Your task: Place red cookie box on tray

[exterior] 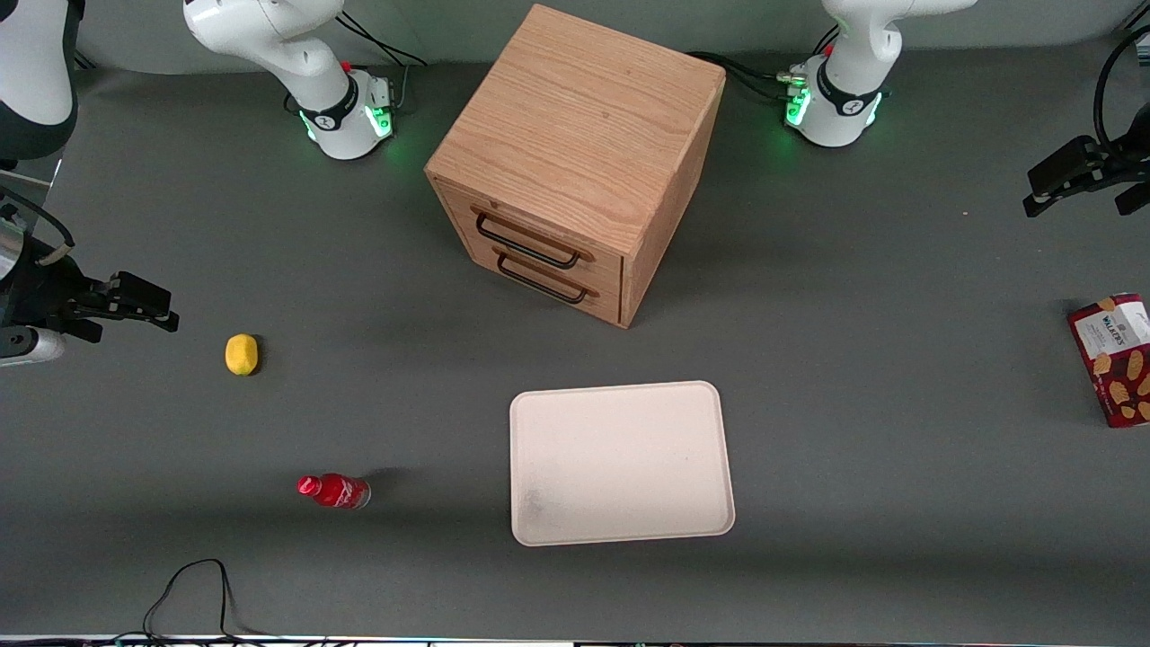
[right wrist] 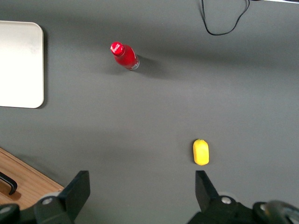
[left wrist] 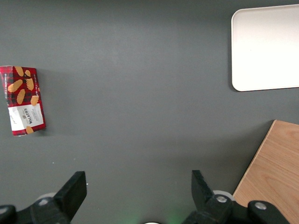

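While the gripper (left wrist: 135, 193) is held spread and empty above bare table, the red cookie box (left wrist: 25, 100), lying well apart from it and from the tray (left wrist: 266, 46), should be straddled across its narrow width.

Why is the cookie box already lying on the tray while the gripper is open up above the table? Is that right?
Not quite. The cookie box lies on the bare table, well apart from the tray, toward the working arm's end, as the front view shows. The rest holds: the gripper is open above the table.
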`<state>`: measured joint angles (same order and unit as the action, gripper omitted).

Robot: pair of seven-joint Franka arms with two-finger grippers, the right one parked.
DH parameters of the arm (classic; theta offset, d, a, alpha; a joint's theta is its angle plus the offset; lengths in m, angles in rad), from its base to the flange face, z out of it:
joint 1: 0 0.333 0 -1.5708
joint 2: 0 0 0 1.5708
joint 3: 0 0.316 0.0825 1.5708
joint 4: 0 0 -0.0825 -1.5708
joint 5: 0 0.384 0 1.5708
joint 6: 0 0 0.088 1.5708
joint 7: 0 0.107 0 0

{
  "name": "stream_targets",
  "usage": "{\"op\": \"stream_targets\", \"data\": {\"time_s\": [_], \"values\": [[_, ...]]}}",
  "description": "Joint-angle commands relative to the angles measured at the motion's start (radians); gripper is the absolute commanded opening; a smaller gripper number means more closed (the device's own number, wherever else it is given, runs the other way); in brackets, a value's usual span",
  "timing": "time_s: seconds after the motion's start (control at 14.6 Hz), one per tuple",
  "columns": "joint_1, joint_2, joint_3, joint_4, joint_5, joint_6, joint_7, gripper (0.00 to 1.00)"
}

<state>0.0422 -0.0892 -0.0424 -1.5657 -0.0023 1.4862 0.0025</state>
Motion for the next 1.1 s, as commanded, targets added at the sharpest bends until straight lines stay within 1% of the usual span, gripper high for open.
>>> {"op": "stream_targets", "data": {"time_s": [0.0, 0.62, 1.03], "values": [[-0.011, -0.014, 0.012, -0.014, -0.012, 0.014, -0.018, 1.0], [-0.01, -0.012, 0.015, -0.013, -0.005, 0.014, -0.015, 1.0], [0.059, 0.025, 0.013, -0.011, -0.001, 0.054, 0.011, 1.0]]}}
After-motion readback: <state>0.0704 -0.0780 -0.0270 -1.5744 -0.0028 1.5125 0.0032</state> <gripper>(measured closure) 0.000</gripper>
